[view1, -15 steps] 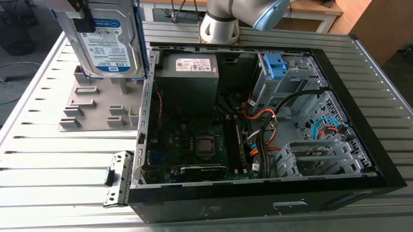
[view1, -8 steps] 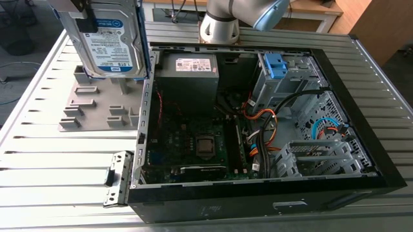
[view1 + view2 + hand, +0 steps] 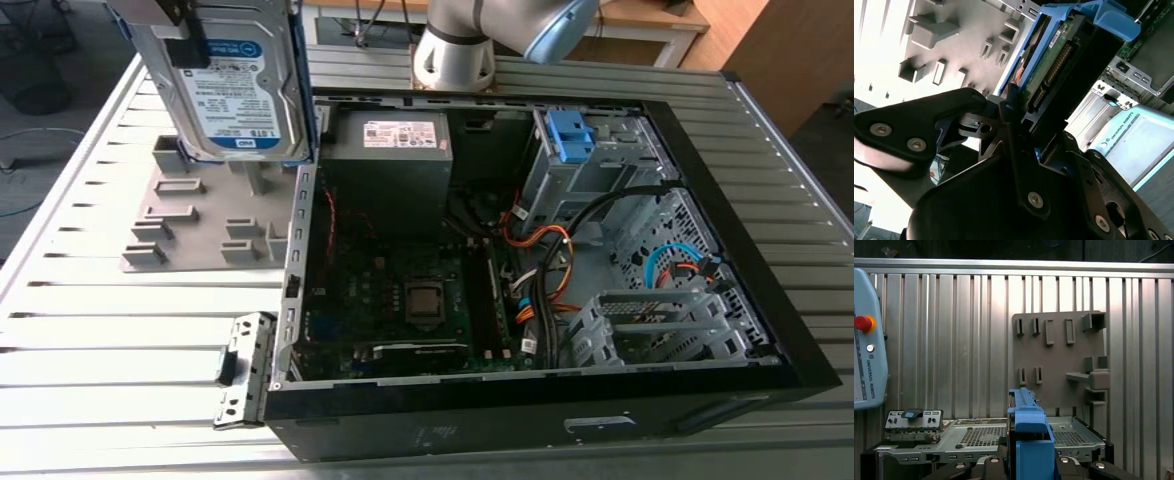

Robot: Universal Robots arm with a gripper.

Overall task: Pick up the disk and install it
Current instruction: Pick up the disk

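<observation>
Pick-up looks finished and the carry is the step in hand. The install has not begun.

At about eleven o'clock in the exterior view, the disk (image 3: 240, 95) hangs upright in the air, clear of everything. The grey fixture plate (image 3: 200, 215) with its raised holders lies directly beneath it on the slatted aluminium table (image 3: 80, 330).

In the second wrist view the gripper (image 3: 1014, 112) is clamped on one end of the disk, with its black fingers (image 3: 961, 102) closed against the drive's sides.

The drive's face is silver, with a white-and-blue label turned toward the exterior camera. A blue plastic bracket (image 3: 1104, 20) frames its edges. The second wrist view shows its connector edge and a strip of green circuit board.

Further toward three o'clock sits the open computer case (image 3: 747, 230):
- The power supply (image 3: 390, 140) is at twelve o'clock.
- The motherboard (image 3: 387, 290) is near the centre.
- A metal drive cage (image 3: 607, 170) carrying a blue latch (image 3: 570, 135) is at one o'clock.
- A second perforated cage (image 3: 667, 325) is at four o'clock.

The disk is well apart from both cages. As I judge it, seating it calls for three things:
- carrying it across the case wall without catching the orange cables (image 3: 547, 240);
- turning it from upright to match the bay;
- lining the bracket's rails up squarely with the cage.

Which cage is meant I cannot tell.
</observation>
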